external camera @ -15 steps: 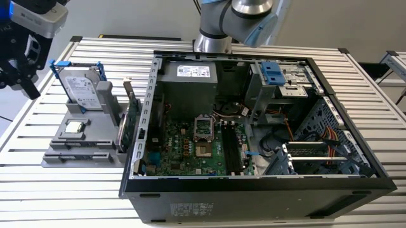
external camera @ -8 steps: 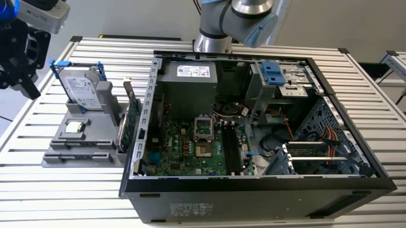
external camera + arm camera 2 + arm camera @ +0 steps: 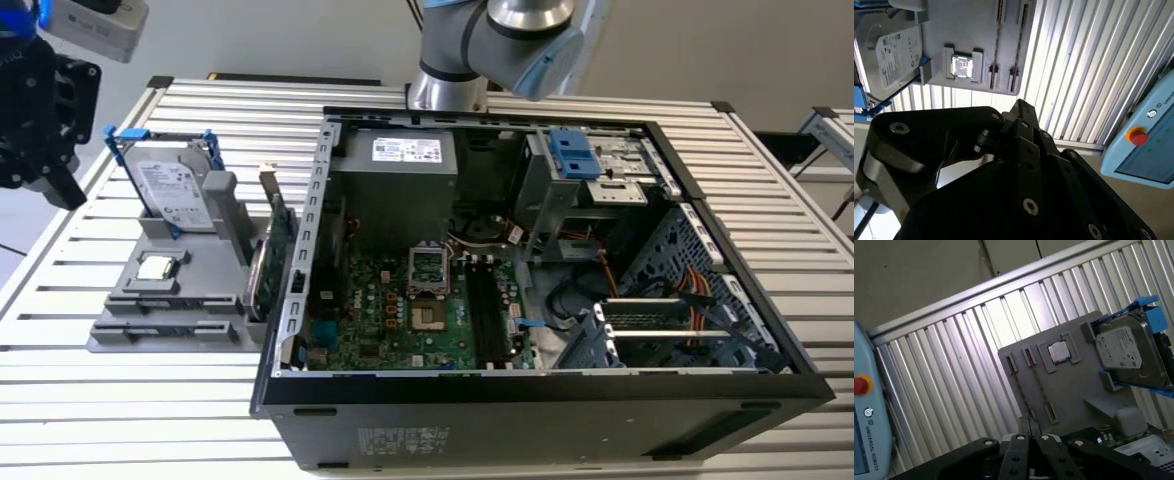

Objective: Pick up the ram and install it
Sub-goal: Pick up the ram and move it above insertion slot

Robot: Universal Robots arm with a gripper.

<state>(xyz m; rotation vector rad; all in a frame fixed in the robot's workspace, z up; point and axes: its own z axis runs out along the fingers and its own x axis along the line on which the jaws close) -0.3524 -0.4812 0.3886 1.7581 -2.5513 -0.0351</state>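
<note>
My black gripper (image 3: 64,192) hangs high over the table at the exterior view's left edge, up and to the left of the grey parts holder (image 3: 134,338). In both wrist views its tips (image 3: 1028,424) (image 3: 1021,106) are pressed together with nothing showing between them. The holder (image 3: 1074,390) (image 3: 949,25) lies below, with two narrow slots (image 3: 1038,382) in it. I cannot tell whether a ram stick sits in those slots. The open computer case (image 3: 534,405) shows its motherboard (image 3: 400,325) and long dark memory slots (image 3: 481,310).
On the holder stand a silver hard drive (image 3: 174,185) with blue clips, a processor chip (image 3: 158,267) and a green expansion card (image 3: 271,255) on edge. The arm's base (image 3: 447,90) rises behind the case. A blue pendant (image 3: 1146,145) with a red button lies off the ribbed table.
</note>
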